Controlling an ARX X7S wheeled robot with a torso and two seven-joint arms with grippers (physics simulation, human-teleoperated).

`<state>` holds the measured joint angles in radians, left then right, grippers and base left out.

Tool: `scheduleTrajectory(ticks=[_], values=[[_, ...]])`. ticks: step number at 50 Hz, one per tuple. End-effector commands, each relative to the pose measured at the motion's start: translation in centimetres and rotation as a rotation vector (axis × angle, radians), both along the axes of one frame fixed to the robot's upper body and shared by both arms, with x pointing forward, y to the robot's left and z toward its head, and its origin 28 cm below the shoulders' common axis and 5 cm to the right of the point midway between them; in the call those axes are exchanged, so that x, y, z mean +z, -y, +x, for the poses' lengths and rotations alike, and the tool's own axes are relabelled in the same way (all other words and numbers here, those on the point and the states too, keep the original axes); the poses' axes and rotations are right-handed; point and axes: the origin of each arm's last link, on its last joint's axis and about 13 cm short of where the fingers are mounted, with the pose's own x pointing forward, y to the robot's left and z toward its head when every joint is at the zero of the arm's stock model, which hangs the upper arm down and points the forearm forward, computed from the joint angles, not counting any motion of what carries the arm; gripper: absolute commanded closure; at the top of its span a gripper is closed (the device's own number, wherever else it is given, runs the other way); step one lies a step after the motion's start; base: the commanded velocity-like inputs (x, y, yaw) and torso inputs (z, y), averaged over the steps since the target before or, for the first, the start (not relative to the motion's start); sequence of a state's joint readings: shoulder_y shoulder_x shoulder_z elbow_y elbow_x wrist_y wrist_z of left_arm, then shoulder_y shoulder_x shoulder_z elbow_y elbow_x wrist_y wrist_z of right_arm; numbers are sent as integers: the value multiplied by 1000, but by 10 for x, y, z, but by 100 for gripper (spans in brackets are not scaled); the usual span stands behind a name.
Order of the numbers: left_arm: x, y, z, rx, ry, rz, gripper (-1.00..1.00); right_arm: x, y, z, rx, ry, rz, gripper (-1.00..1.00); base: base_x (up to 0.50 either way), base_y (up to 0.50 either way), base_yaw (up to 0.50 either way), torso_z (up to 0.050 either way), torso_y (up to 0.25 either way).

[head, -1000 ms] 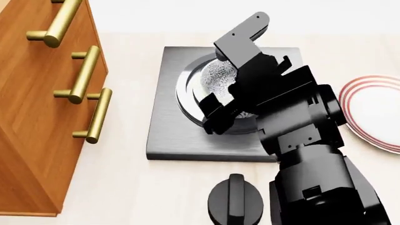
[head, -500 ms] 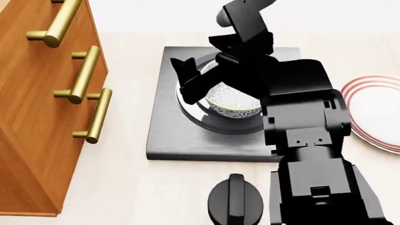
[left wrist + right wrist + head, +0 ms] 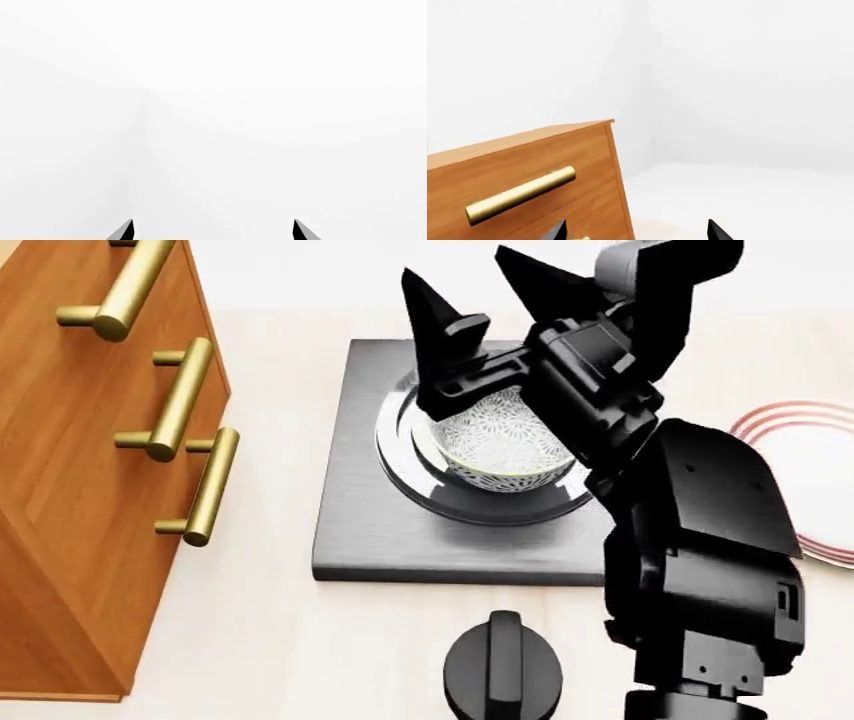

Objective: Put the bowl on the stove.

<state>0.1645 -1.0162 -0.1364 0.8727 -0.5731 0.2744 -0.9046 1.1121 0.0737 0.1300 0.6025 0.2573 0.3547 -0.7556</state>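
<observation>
You have one bowl [image 3: 501, 445] in view, and it sits upright on the round burner of the one stove [image 3: 360, 530], inside the dark rings, with the grey slab showing all around it. Your right gripper [image 3: 483, 302] is above the far rim of the bowl, its jaws spread wide and holding nothing; the two black fingertips point up and away from the bowl, clear of it. In the right wrist view the same two tips show at the frame's edge with a wide gap between them, facing the wooden cabinet [image 3: 527, 180].

Your left gripper [image 3: 212, 231] shows only in its own wrist view: two tips set well apart, nothing between them, facing a blank white wall.

On the tabletop [image 3: 267, 640] you also have one round black knob [image 3: 503, 665] just in front of the stove, and one white plate with red rings [image 3: 801, 455] to the right, partly hidden by the arm. The cabinet to the left carries three brass handles [image 3: 180, 400] in the head view.
</observation>
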Motion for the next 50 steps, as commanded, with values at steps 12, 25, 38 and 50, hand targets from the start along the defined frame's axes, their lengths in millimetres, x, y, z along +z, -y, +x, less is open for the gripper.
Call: scheduleTrajectory(ticks=[12, 25, 38, 50], values=[[-6, 2, 4, -20, -26, -12, -100, -24, 30, -58, -130, 59, 410, -100, 0, 0, 0, 0, 0], [-6, 2, 5, -21, -30, -15, -100, -26, 36, -70, -121, 64, 592, -100, 0, 0, 0, 0, 0], [-8, 3, 6, -27, -34, -16, -100, -26, 45, -81, -119, 97, 752, -100, 0, 0, 0, 0, 0], [-11, 4, 7, -35, -44, -19, -100, -22, 51, -89, -69, 166, 949, -100, 0, 0, 0, 0, 0]])
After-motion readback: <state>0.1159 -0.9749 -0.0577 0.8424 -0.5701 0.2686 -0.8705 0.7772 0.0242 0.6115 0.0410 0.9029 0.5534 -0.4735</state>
